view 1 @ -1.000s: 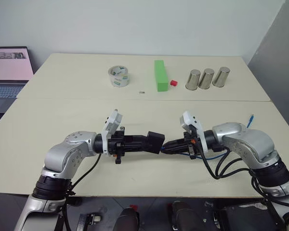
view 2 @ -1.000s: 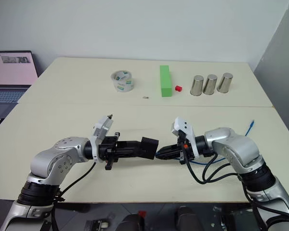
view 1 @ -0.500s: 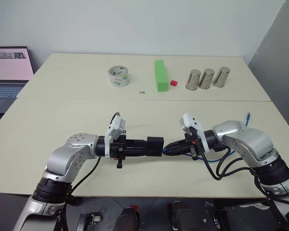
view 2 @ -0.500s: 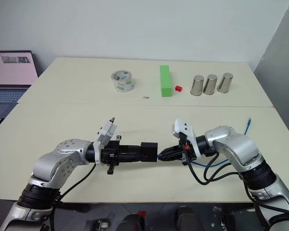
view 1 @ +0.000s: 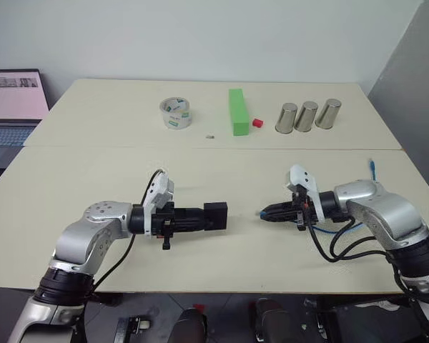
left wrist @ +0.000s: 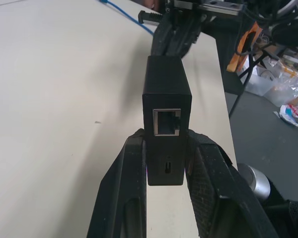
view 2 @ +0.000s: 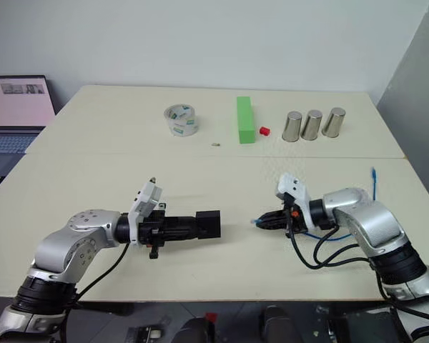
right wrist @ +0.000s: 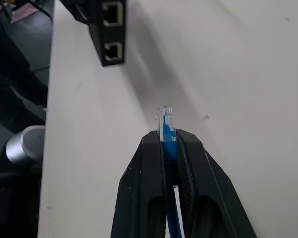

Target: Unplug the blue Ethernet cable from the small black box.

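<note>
Cream table [view 1: 93,164] against white wall [view 1: 200,36]

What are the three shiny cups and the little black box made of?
The cups look like metal, maybe steel: silvery, with bright streaks of reflected light. The box looks like matte black plastic, with a dull, even surface and a silvery metal rim around its port. I can't be sure from looks alone.

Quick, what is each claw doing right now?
Left claw: shut on the small matte black box.
Right claw: shut on the thin light-blue Ethernet cable, just behind its clear plug.
</note>
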Robot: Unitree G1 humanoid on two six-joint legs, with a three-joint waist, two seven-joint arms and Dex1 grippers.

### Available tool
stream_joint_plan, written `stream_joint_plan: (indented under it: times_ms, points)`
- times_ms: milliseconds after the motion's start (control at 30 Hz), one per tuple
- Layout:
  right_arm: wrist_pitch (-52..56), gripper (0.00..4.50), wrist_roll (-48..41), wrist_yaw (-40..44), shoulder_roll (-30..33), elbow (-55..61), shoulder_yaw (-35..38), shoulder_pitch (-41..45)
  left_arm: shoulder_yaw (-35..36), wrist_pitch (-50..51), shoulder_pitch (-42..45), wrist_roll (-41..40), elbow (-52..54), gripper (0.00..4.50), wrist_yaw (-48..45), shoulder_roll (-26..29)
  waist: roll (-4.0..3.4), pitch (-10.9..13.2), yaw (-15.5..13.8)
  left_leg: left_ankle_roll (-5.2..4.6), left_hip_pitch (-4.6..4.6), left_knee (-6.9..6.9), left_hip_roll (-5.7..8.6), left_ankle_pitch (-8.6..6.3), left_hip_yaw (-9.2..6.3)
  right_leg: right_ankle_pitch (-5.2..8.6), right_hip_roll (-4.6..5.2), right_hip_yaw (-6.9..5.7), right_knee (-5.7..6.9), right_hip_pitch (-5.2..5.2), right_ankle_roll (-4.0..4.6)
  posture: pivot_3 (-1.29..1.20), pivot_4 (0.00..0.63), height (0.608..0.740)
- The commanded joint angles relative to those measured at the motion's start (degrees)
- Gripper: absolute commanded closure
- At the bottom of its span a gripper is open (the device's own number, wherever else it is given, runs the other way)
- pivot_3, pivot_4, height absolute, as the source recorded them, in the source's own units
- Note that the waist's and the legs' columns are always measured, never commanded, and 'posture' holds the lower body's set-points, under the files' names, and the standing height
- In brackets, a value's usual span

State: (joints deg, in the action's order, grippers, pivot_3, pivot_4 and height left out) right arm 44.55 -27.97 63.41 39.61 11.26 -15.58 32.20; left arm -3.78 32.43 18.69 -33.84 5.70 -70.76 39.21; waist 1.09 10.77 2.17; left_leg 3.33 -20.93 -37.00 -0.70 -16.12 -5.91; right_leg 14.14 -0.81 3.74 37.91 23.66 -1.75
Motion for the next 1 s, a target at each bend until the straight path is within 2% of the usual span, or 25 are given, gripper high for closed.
stream_joint_plan:
  times_ms: [33, 200, 300, 433, 467, 500, 667, 800, 900, 1000]
  points:
    - [-4.06, 4.47, 3.47, -5.68, -2.67, -3.71, 2.75, 1.10, 0.95, -0.62, 0.04, 0.22, 1.44, 3.73, 0.17, 0.60, 0.00, 0.00, 0.00, 0.00, 0.00, -0.01, 0.00, 0.00, 0.00, 0.00, 0.00, 0.00, 0.00, 0.00, 0.00, 0.00, 0.150, 0.740]
    - [-16.28, 4.47, 14.41, -16.86, -6.69, -19.65, 3.31, 4.76, 1.64, -3.46, -0.52, 3.02, -0.46, 3.73, 2.44, 0.70, 0.01, 0.00, 0.21, 0.00, 0.02, -0.04, 0.03, 0.00, 0.06, -0.02, 0.01, 0.05, 0.06, -0.01, -0.02, 0.00, 0.150, 0.740]
    - [-22.20, 4.47, 19.59, -26.41, -10.54, -30.69, 4.73, 7.32, 1.75, -4.94, -1.30, 4.30, -0.79, 3.73, 4.54, -0.23, 0.01, 0.00, 0.29, 0.00, 0.02, -0.01, 0.02, 0.00, 0.10, -0.02, 0.01, 0.09, 0.07, 0.04, -0.02, 0.00, 0.150, 0.740]
    - [-23.88, 4.47, 20.22, -27.82, -13.04, -36.18, 6.65, 7.90, 2.12, -6.54, -2.14, 5.76, -0.73, 3.73, 7.45, -1.59, 0.01, 0.00, 0.28, 0.01, -0.05, 0.02, 0.02, 0.00, 0.14, -0.19, 0.01, 0.15, 0.07, 0.12, 0.28, 0.00, 0.150, 0.740]
    - [-23.83, 3.76, 20.23, -27.71, -13.04, -36.31, 7.15, 7.85, 2.30, -6.84, -2.40, 5.99, -0.69, 3.73, 8.05, -1.77, 0.01, 0.00, 0.29, 0.01, -0.05, 0.04, 0.02, 0.00, 0.16, -0.19, 0.02, 0.17, 0.07, 0.13, 0.29, 0.00, 0.150, 0.740]
    - [-23.22, 3.63, 19.63, -26.57, -12.77, -35.53, 7.56, 7.54, 2.48, -7.47, -2.67, 6.50, -0.80, 3.73, 8.80, -1.92, 0.01, 0.00, 0.29, 0.01, -0.07, 0.04, 0.02, 0.00, 0.18, -0.19, 0.03, 0.19, 0.07, 0.15, 0.29, 0.00, 0.150, 0.740]
    - [-21.27, 2.38, 17.42, -19.17, -9.00, -25.87, 8.23, 4.01, 4.41, -12.83, -2.35, 10.56, -4.61, 3.73, 15.89, -4.63, 0.01, 0.00, 0.05, 0.00, -0.12, 0.03, 0.04, 0.00, 0.19, -0.19, 0.06, 0.19, 0.08, 0.21, 0.29, 0.00, 0.150, 0.740]
    - [-18.86, 1.43, 12.54, -11.75, -5.41, -14.30, 9.28, 0.36, 6.87, -20.51, -0.25, 16.70, -11.06, 3.73, 27.29, -9.28, 0.00, 0.00, -0.22, 0.00, -0.10, -0.01, 0.03, 0.00, 0.16, -0.19, 0.05, 0.15, 0.08, 0.17, 0.27, 0.00, 0.150, 0.740]
    - [-13.76, 0.66, 6.10, -8.62, -5.21, -3.31, 9.90, -1.68, 10.43, -30.73, 3.20, 20.54, -19.20, 3.73, 36.85, -13.17, 0.01, 0.00, -0.25, 0.00, -0.07, -0.04, 0.01, 0.00, 0.15, -0.19, 0.04, 0.16, 0.06, 0.12, 0.23, 0.00, 0.150, 0.740]
    - [-11.63, 0.66, 5.48, -10.03, -6.32, 0.86, 8.86, -2.02, 12.42, -37.67, 6.38, 23.04, -27.30, 3.73, 42.85, -15.23, 0.03, -0.01, -0.14, 0.00, -0.03, -0.06, -0.02, 0.00, 0.11, -0.20, 0.03, 0.14, 0.10, 0.10, 0.20, 0.00, 0.150, 0.740]
